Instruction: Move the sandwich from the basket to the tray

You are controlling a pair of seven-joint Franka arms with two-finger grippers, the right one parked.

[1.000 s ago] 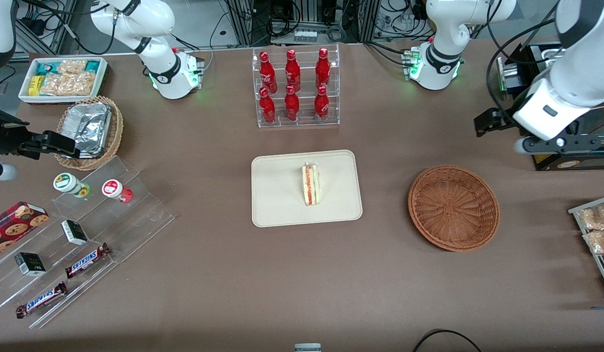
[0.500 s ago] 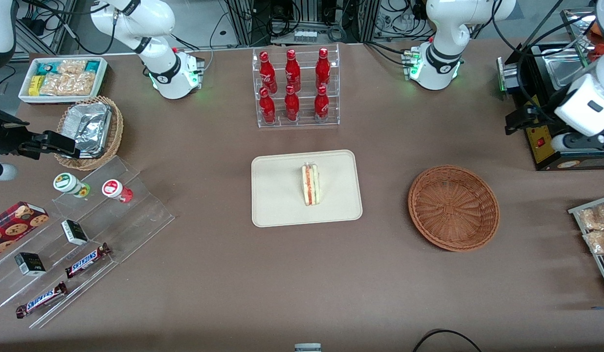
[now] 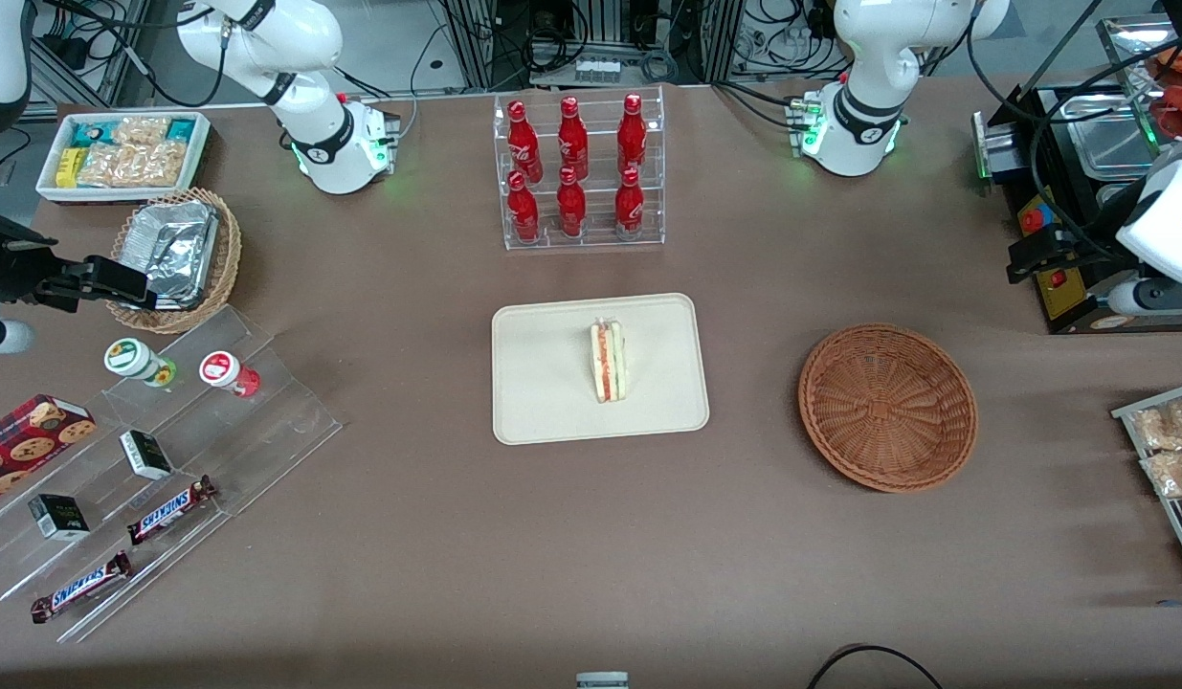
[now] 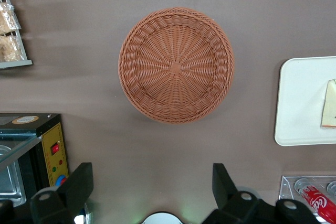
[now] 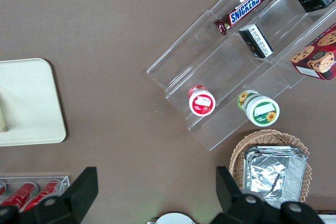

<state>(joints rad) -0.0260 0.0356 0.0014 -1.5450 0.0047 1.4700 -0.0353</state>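
The sandwich (image 3: 608, 362), a white wedge with red and green filling, lies on the cream tray (image 3: 543, 402) in the middle of the table; its edge shows in the left wrist view (image 4: 329, 104) on the tray (image 4: 296, 103). The reddish-brown wicker basket (image 3: 887, 407) stands empty beside the tray, toward the working arm's end; it also shows in the left wrist view (image 4: 176, 64). My left gripper (image 3: 1031, 256) is high above the table at the working arm's end, farther from the front camera than the basket. It is open and empty (image 4: 152, 187).
A clear rack of red cola bottles (image 3: 576, 172) stands farther from the front camera than the tray. A black appliance (image 3: 1079, 191) and a rack of snack packets (image 3: 1165, 459) sit at the working arm's end. Acrylic shelves with snacks (image 3: 150, 459) and a tan foil basket (image 3: 174, 254) lie toward the parked arm's end.
My left gripper has drawn away from the basket toward the working arm's end of the table, staying open and empty. The sandwich, tray and basket have not moved.
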